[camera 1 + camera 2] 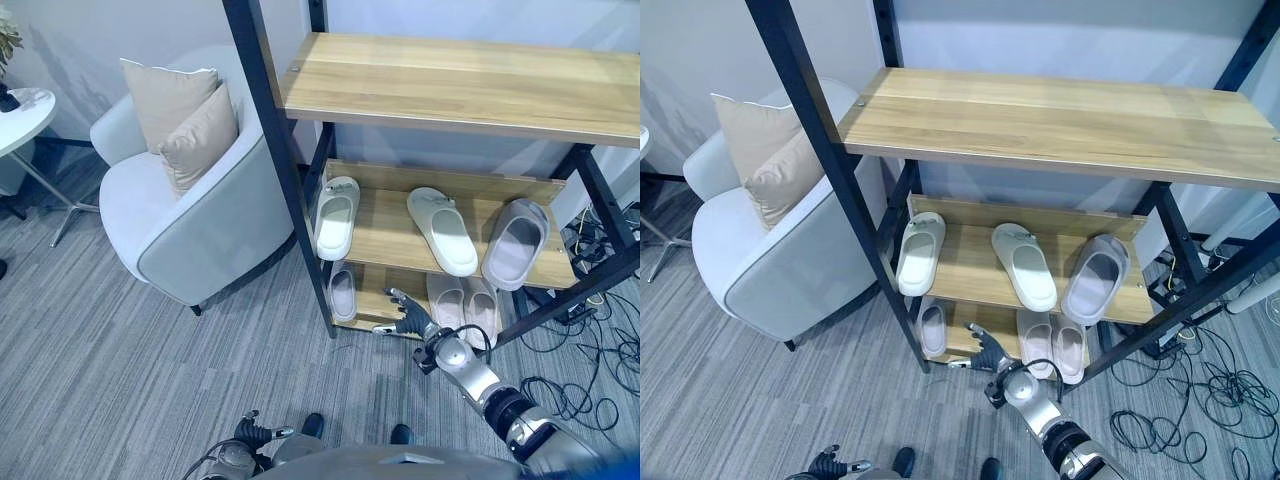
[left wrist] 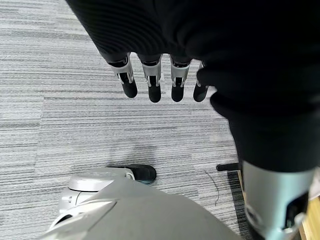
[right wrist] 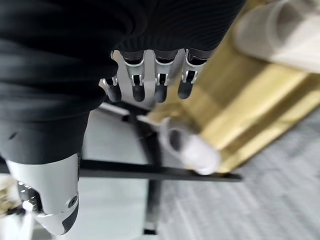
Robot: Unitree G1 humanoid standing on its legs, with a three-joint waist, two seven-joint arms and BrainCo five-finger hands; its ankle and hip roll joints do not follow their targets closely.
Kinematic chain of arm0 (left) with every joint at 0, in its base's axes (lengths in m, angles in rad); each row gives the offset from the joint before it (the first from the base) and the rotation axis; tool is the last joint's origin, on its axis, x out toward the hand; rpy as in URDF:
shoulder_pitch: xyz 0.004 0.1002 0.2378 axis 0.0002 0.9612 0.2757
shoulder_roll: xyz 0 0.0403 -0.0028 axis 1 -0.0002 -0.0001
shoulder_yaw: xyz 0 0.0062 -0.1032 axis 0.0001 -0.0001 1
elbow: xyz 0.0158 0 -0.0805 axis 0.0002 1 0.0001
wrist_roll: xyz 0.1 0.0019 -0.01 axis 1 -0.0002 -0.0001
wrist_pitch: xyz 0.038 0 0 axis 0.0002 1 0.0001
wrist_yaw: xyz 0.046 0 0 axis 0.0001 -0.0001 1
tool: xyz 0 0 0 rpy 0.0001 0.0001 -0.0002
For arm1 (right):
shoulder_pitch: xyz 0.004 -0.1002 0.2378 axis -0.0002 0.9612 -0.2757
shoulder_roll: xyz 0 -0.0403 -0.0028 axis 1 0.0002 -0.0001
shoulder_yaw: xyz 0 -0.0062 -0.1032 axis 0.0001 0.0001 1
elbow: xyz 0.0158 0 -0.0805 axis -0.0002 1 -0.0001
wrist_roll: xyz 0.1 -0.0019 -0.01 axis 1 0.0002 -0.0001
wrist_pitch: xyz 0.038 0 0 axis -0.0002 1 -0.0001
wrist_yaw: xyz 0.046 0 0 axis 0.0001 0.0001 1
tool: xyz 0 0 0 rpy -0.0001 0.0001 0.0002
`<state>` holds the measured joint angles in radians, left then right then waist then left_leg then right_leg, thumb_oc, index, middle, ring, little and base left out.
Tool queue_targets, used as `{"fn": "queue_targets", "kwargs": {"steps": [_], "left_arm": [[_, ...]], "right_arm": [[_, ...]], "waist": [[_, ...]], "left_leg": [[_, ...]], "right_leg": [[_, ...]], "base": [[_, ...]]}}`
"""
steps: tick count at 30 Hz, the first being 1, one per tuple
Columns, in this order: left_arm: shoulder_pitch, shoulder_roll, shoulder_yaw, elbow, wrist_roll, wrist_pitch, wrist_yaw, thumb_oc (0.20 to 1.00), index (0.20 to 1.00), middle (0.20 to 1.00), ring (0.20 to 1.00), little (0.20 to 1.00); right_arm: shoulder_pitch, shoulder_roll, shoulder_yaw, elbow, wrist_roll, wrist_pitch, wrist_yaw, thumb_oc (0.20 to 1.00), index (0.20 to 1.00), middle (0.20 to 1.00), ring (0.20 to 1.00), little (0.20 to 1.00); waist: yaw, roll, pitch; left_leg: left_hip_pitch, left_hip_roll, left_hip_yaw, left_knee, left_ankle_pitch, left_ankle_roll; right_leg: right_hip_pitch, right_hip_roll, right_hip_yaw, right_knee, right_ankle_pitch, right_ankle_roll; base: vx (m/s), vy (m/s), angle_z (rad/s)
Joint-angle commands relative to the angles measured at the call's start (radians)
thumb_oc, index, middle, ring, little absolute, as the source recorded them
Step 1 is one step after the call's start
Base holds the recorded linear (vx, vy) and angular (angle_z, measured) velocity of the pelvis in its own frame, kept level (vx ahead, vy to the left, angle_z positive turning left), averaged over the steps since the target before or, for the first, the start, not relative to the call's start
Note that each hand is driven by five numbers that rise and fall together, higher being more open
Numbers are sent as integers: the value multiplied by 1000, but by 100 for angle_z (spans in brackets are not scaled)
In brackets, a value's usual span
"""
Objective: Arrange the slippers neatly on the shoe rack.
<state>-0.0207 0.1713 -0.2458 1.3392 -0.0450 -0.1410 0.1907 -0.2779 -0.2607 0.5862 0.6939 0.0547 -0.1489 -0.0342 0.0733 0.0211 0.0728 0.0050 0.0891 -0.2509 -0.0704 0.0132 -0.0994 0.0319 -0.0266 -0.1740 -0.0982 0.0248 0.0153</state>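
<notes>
The black-framed shoe rack has wooden shelves. On its middle shelf lie a white slipper at the left, a white slipper in the centre and a grey slipper at the right. The bottom shelf holds a pale slipper at the left and a pale pair to the right. My right hand hovers at the bottom shelf's front edge between them, open and holding nothing; its fingers point past the pale slipper. My left hand hangs low over the carpet, fingers straight.
A grey armchair with two beige cushions stands left of the rack. A small white side table is at the far left. Loose cables lie on the carpet right of the rack.
</notes>
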Motion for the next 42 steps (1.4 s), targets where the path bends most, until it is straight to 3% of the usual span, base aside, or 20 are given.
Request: {"fn": "queue_targets", "kwargs": {"steps": [1, 4, 5, 6, 10, 15, 20, 30, 42], "left_arm": [[-55, -4, -58, 58, 63, -13, -19, 1000, 1000, 1000, 1000, 1000], [-48, -4, -51, 56, 70, -12, -21, 1000, 1000, 1000, 1000, 1000], [-27, 1, -8, 44, 63, -17, -32, 1000, 1000, 1000, 1000, 1000], [-21, -2, -10, 40, 63, -25, -41, 1000, 1000, 1000, 1000, 1000], [0, 11, -12, 32, 74, -32, -57, 1000, 1000, 1000, 1000, 1000], [8, 17, -25, 36, 47, -27, -63, 1000, 1000, 1000, 1000, 1000], [4, 21, -29, 43, 35, -29, -62, 1000, 1000, 1000, 1000, 1000], [-27, 32, -63, 18, -16, -51, -45, 1000, 1000, 1000, 1000, 1000], [-65, 61, -86, 13, -23, -63, -23, 1000, 1000, 1000, 1000, 1000]], "right_arm": [[-57, -34, 10, -130, 33, -77, 14, 1000, 1000, 1000, 1000, 1000], [-75, -96, -12, -240, -15, -83, -11, 1000, 1000, 1000, 1000, 1000], [58, -322, -163, -584, 35, -101, 20, 1000, 1000, 1000, 1000, 1000], [90, -337, -162, -540, -11, -124, 13, 1000, 1000, 1000, 1000, 1000], [-4, -361, -261, -397, -199, -90, -119, 1000, 1000, 1000, 1000, 1000], [-139, -375, -296, -216, -211, -43, -204, 1000, 1000, 1000, 1000, 1000], [-208, -382, -301, -162, -202, -35, -249, 1000, 1000, 1000, 1000, 1000], [-424, -410, -208, 35, -171, -10, -283, 1000, 1000, 1000, 1000, 1000], [-574, -388, -132, 180, -152, -9, -310, 1000, 1000, 1000, 1000, 1000]], "waist": [[16, -57, 18], [10, -56, 16], [-23, -55, 21], [-28, -52, 16], [-19, -46, 25], [-11, -37, 40], [-10, -29, 52], [-9, -15, 85], [14, -38, 103]], "left_leg": [[29, -36, -33, 41, -96, 44], [30, -32, -30, 39, -98, 43], [41, -22, -13, 33, -102, 41], [38, -22, -12, 31, -100, 41], [18, -26, -14, 43, -100, 45], [-10, -32, -12, 37, -88, 46], [-36, -34, -13, 12, -67, 46], [-129, -54, -18, -17, -19, 46], [-192, -70, -20, -17, -1, 43]], "right_leg": [[26, -67, 10, 64, -107, 60], [23, -65, 13, 70, -111, 60], [19, -62, 23, 77, -113, 63], [13, -64, 21, 76, -111, 66], [-7, -66, 19, 90, -113, 67], [-36, -67, 23, 90, -104, 68], [-65, -67, 23, 80, -95, 71], [-149, -71, 19, 71, -71, 79], [-178, -73, 3, 28, -39, 92]], "base": [[37, -1, -2], [38, -4, -10], [32, 12, 5], [35, 15, 36], [41, -8, -41], [44, -12, 4], [8, -4, 1], [-7, -2, 0], [2, -1, 1]]}}
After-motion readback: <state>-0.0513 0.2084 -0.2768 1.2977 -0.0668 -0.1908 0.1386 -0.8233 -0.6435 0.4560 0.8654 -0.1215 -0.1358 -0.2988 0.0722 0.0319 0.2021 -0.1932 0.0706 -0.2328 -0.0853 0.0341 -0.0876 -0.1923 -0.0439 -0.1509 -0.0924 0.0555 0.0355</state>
